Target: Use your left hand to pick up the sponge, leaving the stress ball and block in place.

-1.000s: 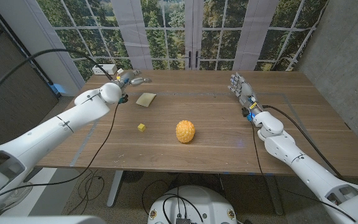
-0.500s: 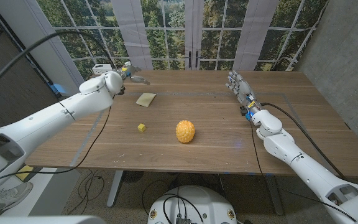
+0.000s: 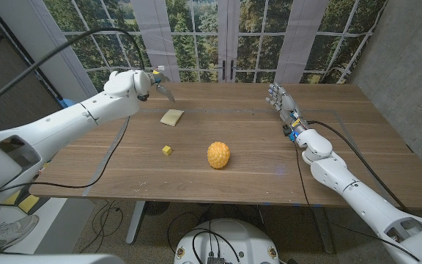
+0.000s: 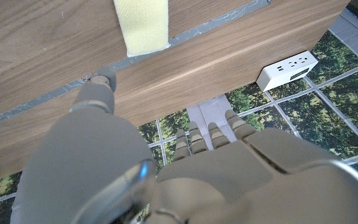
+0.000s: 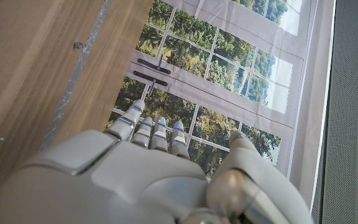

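1. Sponge: pale yellow, lying flat on the wooden table, left of centre toward the far edge. In the left wrist view it lies across a strip of grey tape on the tabletop.
2. Left hand: raised off the table near the far left corner, just beyond and left of the sponge, apart from it. Fingers spread and holding nothing; the left wrist view shows its fingertips reaching out side by side, the thumb set apart.
3. Stress ball: orange, bumpy, near the table's middle, well apart from the sponge.
4. Block: small, yellow, left of the stress ball, nearer than the sponge (nothing touches it).
5. Right hand: at the far right of the table, fingers straight and pointing away, empty. The right wrist view shows its fingers extended close together.
6. White power strip sits at the table's far left corner.
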`<state>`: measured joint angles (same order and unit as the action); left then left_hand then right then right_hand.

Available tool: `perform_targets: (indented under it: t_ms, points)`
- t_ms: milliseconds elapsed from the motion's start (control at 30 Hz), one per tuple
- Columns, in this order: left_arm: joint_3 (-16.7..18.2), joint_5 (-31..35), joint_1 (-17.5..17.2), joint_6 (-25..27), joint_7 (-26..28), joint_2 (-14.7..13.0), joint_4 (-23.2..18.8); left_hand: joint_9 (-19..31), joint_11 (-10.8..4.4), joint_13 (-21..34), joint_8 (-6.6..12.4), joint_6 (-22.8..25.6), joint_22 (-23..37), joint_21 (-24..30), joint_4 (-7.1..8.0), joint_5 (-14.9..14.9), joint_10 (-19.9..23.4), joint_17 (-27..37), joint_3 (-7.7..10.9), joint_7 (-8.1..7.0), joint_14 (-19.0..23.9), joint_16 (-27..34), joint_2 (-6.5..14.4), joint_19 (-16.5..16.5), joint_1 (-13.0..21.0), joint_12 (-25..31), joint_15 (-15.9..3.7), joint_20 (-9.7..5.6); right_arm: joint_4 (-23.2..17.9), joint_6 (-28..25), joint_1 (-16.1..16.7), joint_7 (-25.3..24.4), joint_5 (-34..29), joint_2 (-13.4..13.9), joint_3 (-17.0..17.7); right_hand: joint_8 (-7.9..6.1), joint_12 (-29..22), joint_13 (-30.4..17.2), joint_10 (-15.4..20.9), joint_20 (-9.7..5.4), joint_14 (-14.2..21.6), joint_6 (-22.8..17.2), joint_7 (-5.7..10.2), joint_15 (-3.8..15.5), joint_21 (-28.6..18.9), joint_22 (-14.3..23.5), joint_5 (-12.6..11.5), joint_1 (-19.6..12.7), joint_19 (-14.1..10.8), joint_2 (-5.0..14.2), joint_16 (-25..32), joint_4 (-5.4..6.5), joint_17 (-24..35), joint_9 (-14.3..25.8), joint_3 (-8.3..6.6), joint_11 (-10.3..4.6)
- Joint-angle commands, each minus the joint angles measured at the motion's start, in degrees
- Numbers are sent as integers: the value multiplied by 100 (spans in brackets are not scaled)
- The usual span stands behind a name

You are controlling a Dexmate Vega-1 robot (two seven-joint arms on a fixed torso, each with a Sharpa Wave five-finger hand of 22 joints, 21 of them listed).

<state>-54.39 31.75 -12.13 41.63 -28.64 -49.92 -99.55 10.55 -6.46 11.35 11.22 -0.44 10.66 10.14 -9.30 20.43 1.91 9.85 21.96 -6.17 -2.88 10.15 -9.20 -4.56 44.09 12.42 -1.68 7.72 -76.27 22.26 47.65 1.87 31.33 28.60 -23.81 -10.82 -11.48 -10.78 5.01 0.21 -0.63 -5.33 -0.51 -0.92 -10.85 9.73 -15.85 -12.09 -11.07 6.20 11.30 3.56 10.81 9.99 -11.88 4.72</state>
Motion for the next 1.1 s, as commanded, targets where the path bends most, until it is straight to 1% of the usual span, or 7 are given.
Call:
perform_targets:
  t_ms: [33,167,300,467,667,833,1100]
  points:
    - [-539,1123,750,-227,-1867,442,589,25,-53,22,-29,-75,-10,-8,18,55,-125,12,-65,-167,-144,-10,53,-275,185,-28,18,115,124,71,-131,50,-57,-80,-50,-21,-33,-15,60,-23,42,-44,-9,-24,-32,9,9,-17,-56,-19,11,-15,10,29,-10,17]
    - [-724,1480,980,-355,-2373,600,839,57,-175,36,-73,-727,-19,57,58,-170,-547,13,-77,-592,-580,-38,340,-510,555,-115,88,39,152,72,-158,52,-73,-99,-67,-20,-32,-15,62,-21,44,-48,-10,-28,-32,9,11,-11,-57,-21,10,-13,11,30,-7,7]
    - [-773,1798,1085,-319,-2697,780,1016,77,-208,49,9,-680,-20,23,69,-319,-666,16,-58,-591,-791,-35,464,-709,672,-109,225,169,171,77,-177,34,-86,-127,-78,-20,-29,-15,62,-24,47,-53,-6,-30,-32,9,14,-5,-60,-22,10,-10,12,30,-5,9]
    - [-768,1982,1130,-607,-2805,916,1216,136,-429,99,220,-379,-6,106,67,-680,-456,54,-118,-611,-318,162,548,-843,858,46,126,410,167,72,-186,22,-101,-142,-94,-26,-27,-15,65,-19,51,-78,4,-30,-31,9,17,4,-61,-23,10,-6,13,30,0,3]
    - [-770,2089,1204,-875,-2955,1095,1557,156,-441,140,267,-333,3,228,69,-829,-335,70,-152,-516,-256,128,621,-556,979,108,-54,144,90,58,-176,-35,-165,-130,-113,-34,-30,-15,81,-17,60,-110,12,-29,-31,9,20,15,-63,-24,12,0,15,30,4,9]
    - [-856,2220,1295,-1052,-3119,1259,1843,185,-578,174,271,-374,-3,112,91,-879,-322,72,-194,-624,-451,68,689,-831,1071,106,203,418,-42,13,-135,-145,-203,-125,-108,-37,-31,-15,89,-15,65,-123,16,-27,-31,9,22,20,-65,-22,13,3,16,30,6,15]
    - [-789,2116,1240,-1442,-2883,1333,2081,198,-578,193,273,-323,-5,133,153,-853,-307,76,-312,-624,-477,83,621,-836,976,111,304,426,-358,-147,-64,-377,-327,-105,-138,-34,-30,-15,97,-15,75,-130,16,-39,-32,10,25,32,-70,-20,15,10,18,30,10,16]
